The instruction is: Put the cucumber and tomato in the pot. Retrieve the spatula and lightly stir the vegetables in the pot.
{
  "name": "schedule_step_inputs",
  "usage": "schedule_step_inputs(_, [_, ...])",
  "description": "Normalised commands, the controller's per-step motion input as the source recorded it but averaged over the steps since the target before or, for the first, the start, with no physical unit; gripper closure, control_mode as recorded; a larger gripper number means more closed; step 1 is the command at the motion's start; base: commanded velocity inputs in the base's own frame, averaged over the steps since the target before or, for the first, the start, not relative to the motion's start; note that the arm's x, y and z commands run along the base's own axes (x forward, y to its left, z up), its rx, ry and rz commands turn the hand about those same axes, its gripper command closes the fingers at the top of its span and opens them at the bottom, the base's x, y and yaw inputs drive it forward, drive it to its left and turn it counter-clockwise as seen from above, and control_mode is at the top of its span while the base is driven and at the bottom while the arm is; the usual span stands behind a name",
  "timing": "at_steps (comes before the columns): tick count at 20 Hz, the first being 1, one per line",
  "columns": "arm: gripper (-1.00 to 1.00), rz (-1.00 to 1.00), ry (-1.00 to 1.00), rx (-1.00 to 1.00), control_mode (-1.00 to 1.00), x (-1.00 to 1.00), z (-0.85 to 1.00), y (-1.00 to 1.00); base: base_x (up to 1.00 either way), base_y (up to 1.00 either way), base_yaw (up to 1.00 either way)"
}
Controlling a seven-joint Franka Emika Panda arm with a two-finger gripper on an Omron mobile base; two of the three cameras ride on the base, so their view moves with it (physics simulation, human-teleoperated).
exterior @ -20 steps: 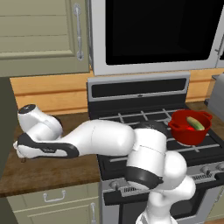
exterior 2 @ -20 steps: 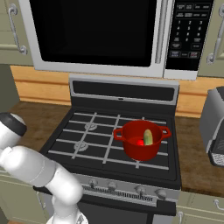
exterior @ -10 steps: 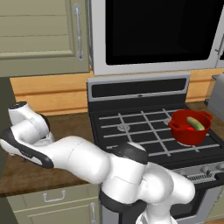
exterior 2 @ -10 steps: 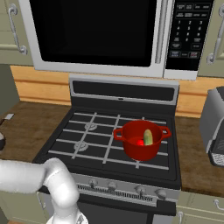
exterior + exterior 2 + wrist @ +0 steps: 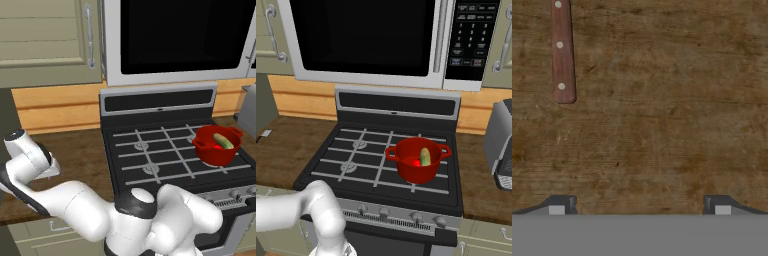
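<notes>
While pointing down at the counter (image 5: 662,125), end effector (image 5: 639,210) gapes wide.

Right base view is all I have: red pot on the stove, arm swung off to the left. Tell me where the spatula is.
Observer: In the hand view, the spatula lies on the wooden counter; its reddish-brown handle shows at the upper left.
Operator: Give me the gripper's state.
Observer: The gripper is open and holds nothing, its two fingertips apart above bare wood, off to the side of the handle.
Operator: Say where the hand sits in the room.
Observer: In the left base view, the arm's end is over the counter left of the stove, far from the pot.
</notes>
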Motion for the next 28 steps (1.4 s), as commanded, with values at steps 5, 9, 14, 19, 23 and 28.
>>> schedule_step_inputs(5, [-1.00, 0.02, -0.13, 0.00, -1.00, 0.23, -0.16, 0.03, 0.00, 0.00, 0.00])
schedule_step_inputs(9, [-1.00, 0.05, -0.03, 0.00, -1.00, 0.25, -0.18, 0.02, 0.00, 0.00, 0.00])
schedule_step_inputs(14, [-1.00, 0.03, 0.00, 0.00, -1.00, 0.28, 0.00, 0.23, 0.00, 0.00, 0.00])
schedule_step_inputs(19, [-1.00, 0.00, 0.04, -0.02, -1.00, 0.34, -0.01, 0.30, 0.00, 0.00, 0.00])
schedule_step_inputs(23, [-1.00, 0.00, 0.01, -0.03, -1.00, 0.26, -0.14, 0.31, 0.00, 0.00, 0.00])
schedule_step_inputs(28, [-1.00, 0.02, 0.01, -0.01, -1.00, 0.08, -0.35, 0.34, 0.00, 0.00, 0.00])
